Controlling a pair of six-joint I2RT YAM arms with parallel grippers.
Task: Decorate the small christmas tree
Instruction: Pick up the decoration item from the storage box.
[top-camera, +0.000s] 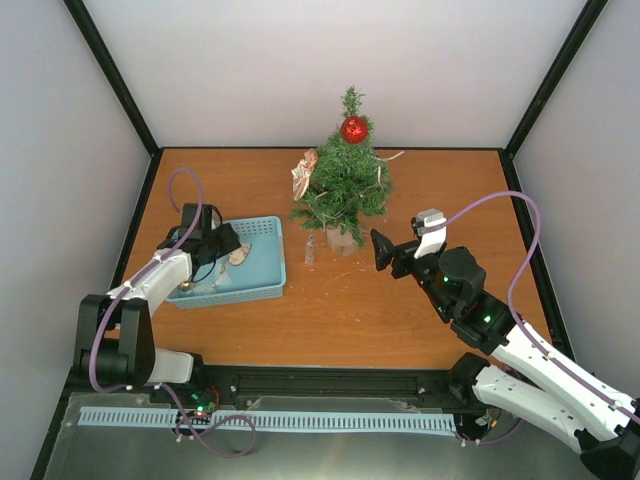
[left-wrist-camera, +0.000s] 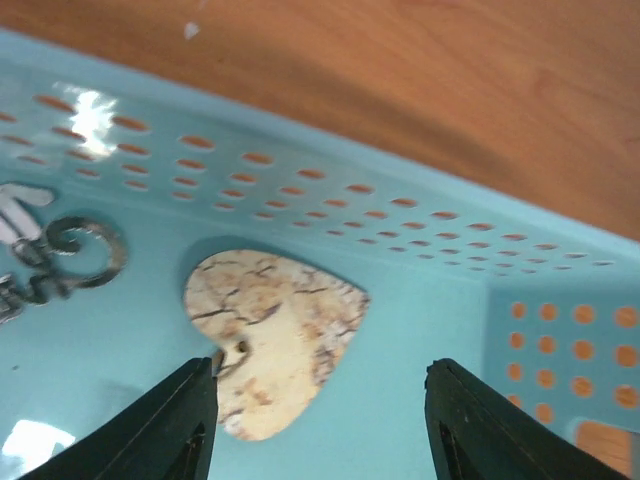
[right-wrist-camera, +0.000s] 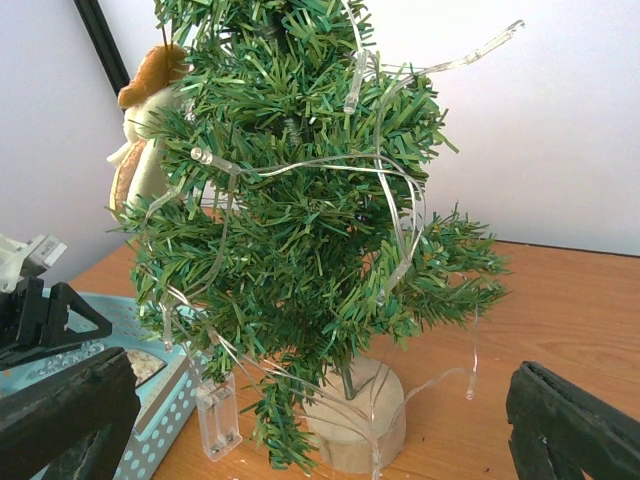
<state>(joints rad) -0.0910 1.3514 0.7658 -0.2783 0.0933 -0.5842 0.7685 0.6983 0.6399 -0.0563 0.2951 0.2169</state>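
The small christmas tree (top-camera: 343, 185) stands at the back middle of the table on a pale round base (right-wrist-camera: 365, 420). It carries a red ball (top-camera: 354, 129), a tan figure (right-wrist-camera: 140, 130) on its left side and a clear light string (right-wrist-camera: 390, 200). My left gripper (left-wrist-camera: 320, 370) reaches down into the blue basket (top-camera: 262, 280), jaws apart. A cream heart ornament (left-wrist-camera: 275, 335) lies flat partly between them, its edge at the left finger (left-wrist-camera: 190, 420). My right gripper (top-camera: 385, 252) hangs open just right of the tree (right-wrist-camera: 300, 220), holding nothing.
The string's clear battery box (right-wrist-camera: 218, 415) dangles by the tree's base, close to the basket's corner. A dark metal swirl ornament (left-wrist-camera: 80, 255) lies in the basket left of the heart. Perforated basket walls (left-wrist-camera: 300, 190) rise behind and to the right of the left gripper.
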